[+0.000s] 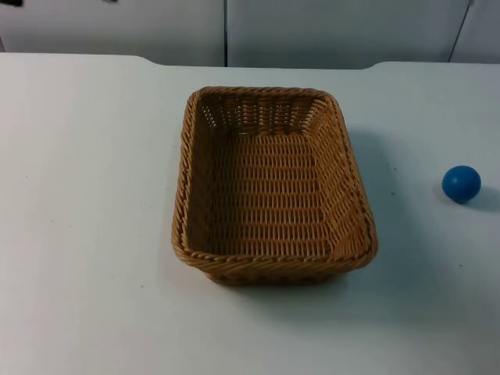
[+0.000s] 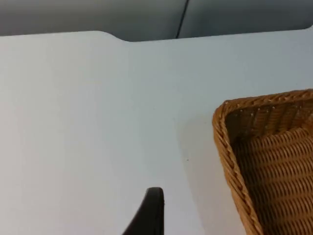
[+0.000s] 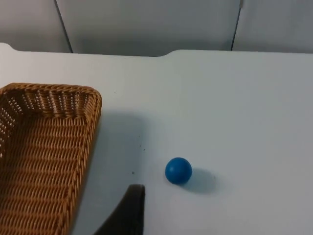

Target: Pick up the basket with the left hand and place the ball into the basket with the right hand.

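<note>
On the white table (image 1: 86,195) sits the empty wicker basket (image 1: 272,187) — light, stiff, best gripped by its rim; the blue ball (image 1: 461,183), well apart, looks smooth, roll-prone. Neither gripper holds anything.

White table (image 1: 86,234), grey partition wall (image 1: 328,31)

The basket (image 1: 273,262) is woven from thin tan strips, like wicker. Its sides feel bumpy to look at, and the rim is a twisted braid. The ball (image 1: 462,183) is blue, smooth and a little dull, like rubber. The worktop (image 1: 86,195) is white, flat and smooth, with a soft shine. The wall (image 1: 328,31) behind is grey, plain and matt.
</note>
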### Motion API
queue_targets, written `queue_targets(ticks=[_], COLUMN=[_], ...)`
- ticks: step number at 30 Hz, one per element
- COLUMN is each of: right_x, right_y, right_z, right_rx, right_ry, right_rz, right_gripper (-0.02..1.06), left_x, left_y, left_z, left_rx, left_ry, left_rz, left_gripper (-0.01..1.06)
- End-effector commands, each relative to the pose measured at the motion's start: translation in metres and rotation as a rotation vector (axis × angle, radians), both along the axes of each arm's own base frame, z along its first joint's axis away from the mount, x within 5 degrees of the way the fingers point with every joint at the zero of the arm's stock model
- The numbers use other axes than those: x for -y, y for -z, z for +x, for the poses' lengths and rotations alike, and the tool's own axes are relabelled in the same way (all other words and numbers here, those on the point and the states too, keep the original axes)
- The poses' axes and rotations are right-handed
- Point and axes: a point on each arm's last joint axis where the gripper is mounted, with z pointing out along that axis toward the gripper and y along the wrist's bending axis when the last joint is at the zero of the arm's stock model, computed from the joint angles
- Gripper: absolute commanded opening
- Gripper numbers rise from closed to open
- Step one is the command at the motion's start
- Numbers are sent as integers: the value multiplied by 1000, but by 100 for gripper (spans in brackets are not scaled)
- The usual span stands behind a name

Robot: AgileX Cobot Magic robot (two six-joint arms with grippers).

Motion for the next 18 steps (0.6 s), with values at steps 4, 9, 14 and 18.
queue_targets(ticks=[4,9,14,18], right_x=[1,1,2,3], right_y=[-2,-2,-1,0], right_z=[1,1,0,0], right_rx=[-3,-1,-13,-15], right_ry=[2,-1,-10,-1], right_rz=[-13,-40,-78,-97], right_gripper=[105,105,105,105], left_x=[27,46,66,75], left_y=[54,90,113,128], left_z=[26,37,50,61], left_rx=[-82,-190,-263,-313], left_ry=[-12,7,-3,-8], left_rz=[-54,-33,-68,-73], left_gripper=[84,84,84,84])
